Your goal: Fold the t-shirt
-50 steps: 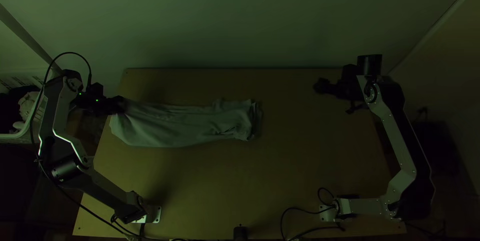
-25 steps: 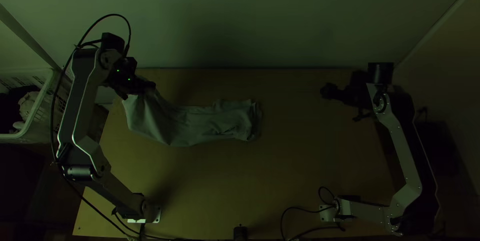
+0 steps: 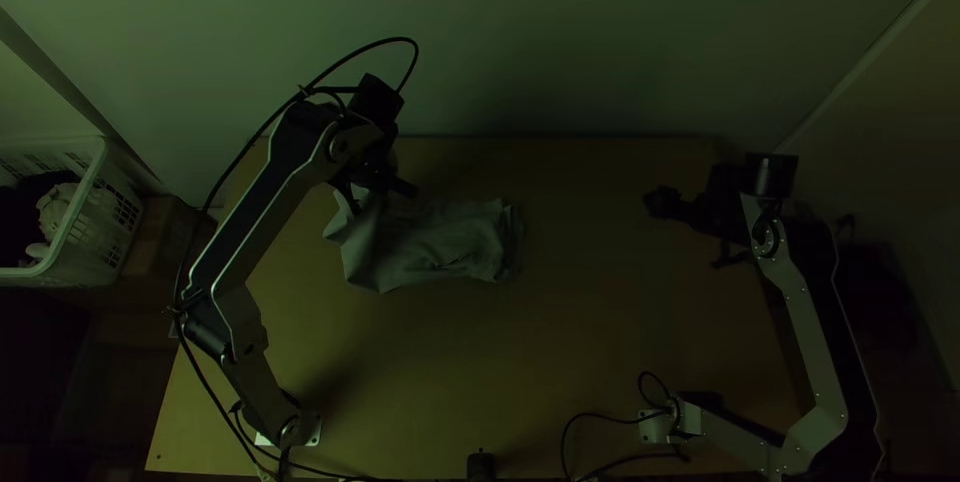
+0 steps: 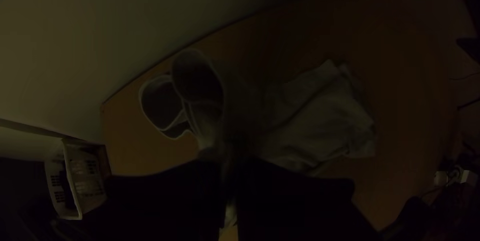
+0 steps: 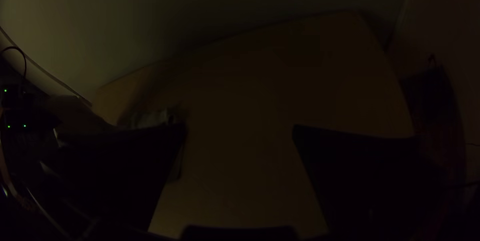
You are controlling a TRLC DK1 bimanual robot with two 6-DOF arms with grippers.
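Note:
The pale t-shirt (image 3: 440, 242) lies as a narrow strip left of the table's middle, its left part lifted and bent over toward the right. In the top view my left gripper (image 3: 385, 192) is over that raised left part. In the left wrist view my left gripper (image 4: 230, 171) is shut on the cloth, with loops of it standing up beside the fingers and the flatter part of the t-shirt (image 4: 320, 116) beyond. My right gripper (image 3: 660, 203) is above the table's right part, away from the cloth; in the right wrist view my right gripper (image 5: 240, 131) stands open and holds nothing.
A white basket (image 3: 90, 232) with cloth in it stands left of the table, beside a brown box (image 3: 155, 237). A wall rises behind the table's far edge. Bare wood (image 3: 450, 362) lies in front of the t-shirt, and cables run near the right arm's base.
My left gripper has moved right across the table, drawing the t-shirt's left end over toward its right part. The right arm has shifted slightly outward and toward the near edge.

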